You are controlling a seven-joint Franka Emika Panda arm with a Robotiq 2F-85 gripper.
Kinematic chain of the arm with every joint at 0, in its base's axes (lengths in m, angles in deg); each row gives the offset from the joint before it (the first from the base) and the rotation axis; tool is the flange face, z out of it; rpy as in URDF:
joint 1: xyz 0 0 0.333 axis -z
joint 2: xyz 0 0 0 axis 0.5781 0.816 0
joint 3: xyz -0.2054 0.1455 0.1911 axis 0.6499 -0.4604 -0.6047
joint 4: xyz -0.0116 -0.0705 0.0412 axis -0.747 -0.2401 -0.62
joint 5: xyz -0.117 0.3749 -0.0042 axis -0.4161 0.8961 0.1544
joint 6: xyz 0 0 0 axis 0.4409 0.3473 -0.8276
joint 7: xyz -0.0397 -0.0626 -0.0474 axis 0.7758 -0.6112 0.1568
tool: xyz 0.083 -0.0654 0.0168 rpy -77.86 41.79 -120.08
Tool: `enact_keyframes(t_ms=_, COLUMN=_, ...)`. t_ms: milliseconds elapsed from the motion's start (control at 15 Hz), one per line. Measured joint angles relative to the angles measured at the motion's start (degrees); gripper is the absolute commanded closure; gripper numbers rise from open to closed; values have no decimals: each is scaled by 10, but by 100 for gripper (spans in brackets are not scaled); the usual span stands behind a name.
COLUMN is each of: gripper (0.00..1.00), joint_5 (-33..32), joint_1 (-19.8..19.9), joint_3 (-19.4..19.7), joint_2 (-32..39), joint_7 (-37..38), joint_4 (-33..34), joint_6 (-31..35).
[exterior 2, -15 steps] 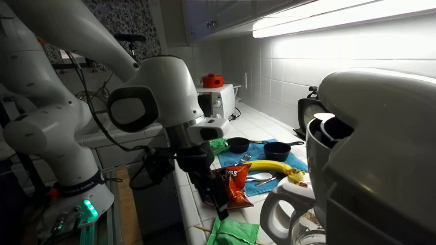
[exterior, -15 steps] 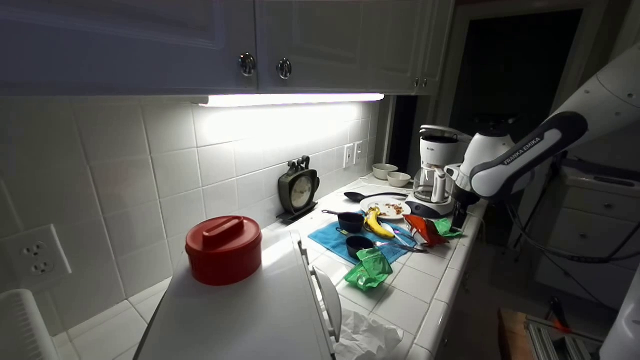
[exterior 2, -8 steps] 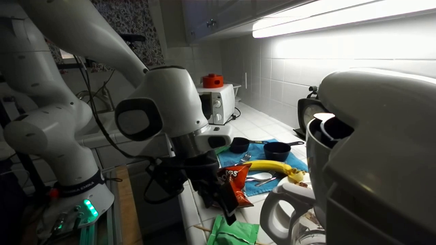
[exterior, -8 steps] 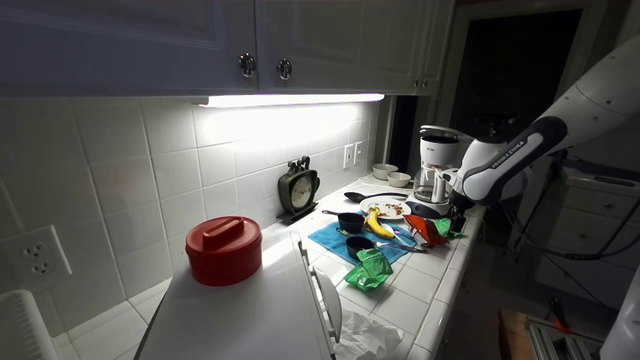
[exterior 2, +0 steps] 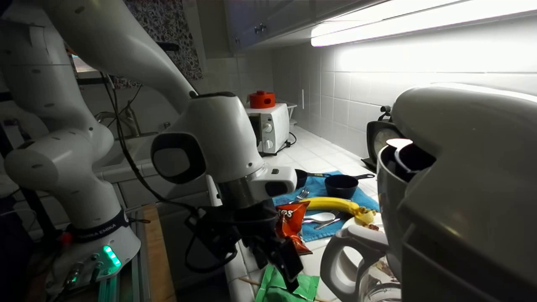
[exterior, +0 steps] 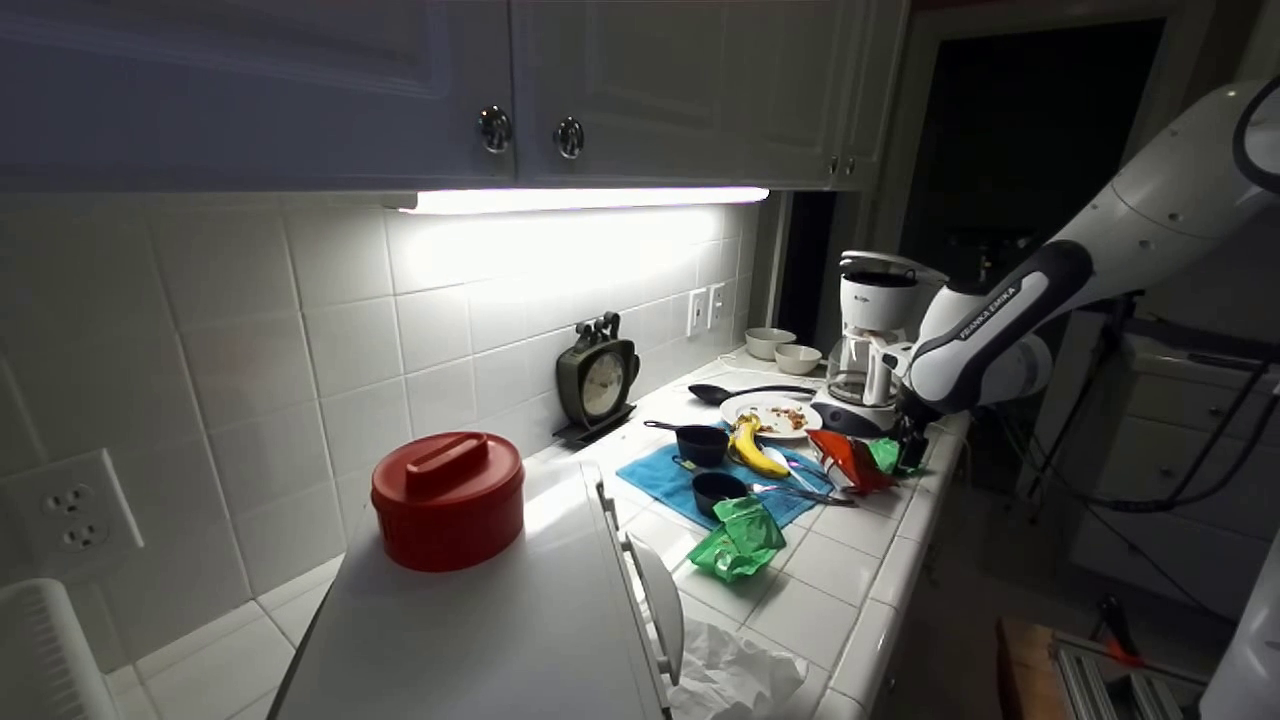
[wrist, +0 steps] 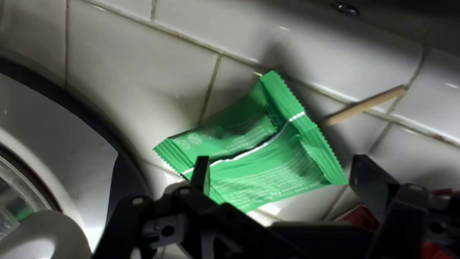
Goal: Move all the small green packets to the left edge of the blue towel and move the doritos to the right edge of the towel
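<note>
From left in an exterior view: blue towel (exterior: 655, 478), crumpled green packet (exterior: 738, 545) at its edge and red Doritos bag (exterior: 848, 460) beside it are left unmoved; second green packet (exterior: 884, 452) is seen on the counter (exterior: 815, 575). Hand (wrist: 280, 163) is now shifted further over that packet, jaws spread wide.

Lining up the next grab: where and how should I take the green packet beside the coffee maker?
From straight above, I'd pinch the green packet by its middle, closing across the seam. It lies seam-up on the tiles, and its crimped ends look thinner. The coffee maker and red chip bag seem to crowd a sideways approach; a tan stick pokes out past one end.
</note>
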Motion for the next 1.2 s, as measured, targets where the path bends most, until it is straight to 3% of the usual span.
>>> enact_keyframes(t_ms=67, gripper=23, joint_5=12, joint_1=0, joint_3=-2, joint_2=7, joint_7=-7, joint_4=1, joint_6=7)
enact_keyframes(t_ms=800, gripper=93, joint_5=51, joint_1=4, joint_3=-15, joint_2=37, joint_7=-26, joint_4=29, joint_6=27)
enact_keyframes(t_ms=1200, gripper=89, joint_5=-43, joint_1=4, joint_3=6, joint_2=36, joint_7=85, joint_4=52, joint_6=25)
